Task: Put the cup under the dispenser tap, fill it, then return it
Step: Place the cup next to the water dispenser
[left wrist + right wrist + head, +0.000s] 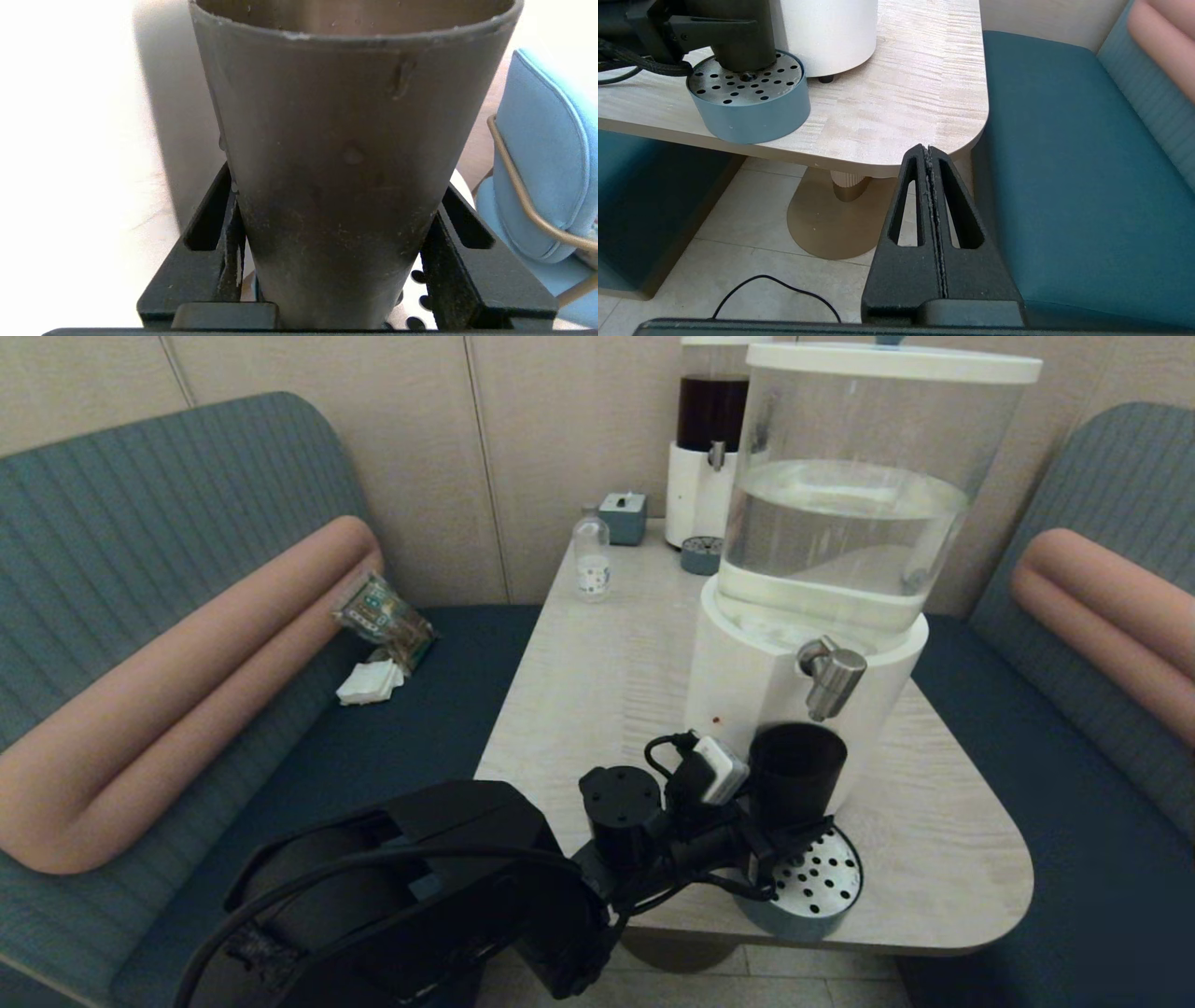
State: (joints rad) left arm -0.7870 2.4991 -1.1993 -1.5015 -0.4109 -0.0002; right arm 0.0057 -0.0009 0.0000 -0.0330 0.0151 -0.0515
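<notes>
You see the cup (795,767) held upright just above the perforated drip tray (822,887) at the front edge of the table (597,691), directly below the dispenser tap (831,677) of the big white dispenser (840,523). The left gripper (782,831) clamps the cup near its base, with 1 finger (210,261) on each side. The right gripper (930,156) hangs below the table's front right corner, beside the seat (1064,186), its 2 fingers pressed together and holding nothing.

pale wood table (607,681), two dispensers (803,644), bottle (591,560)
</notes>
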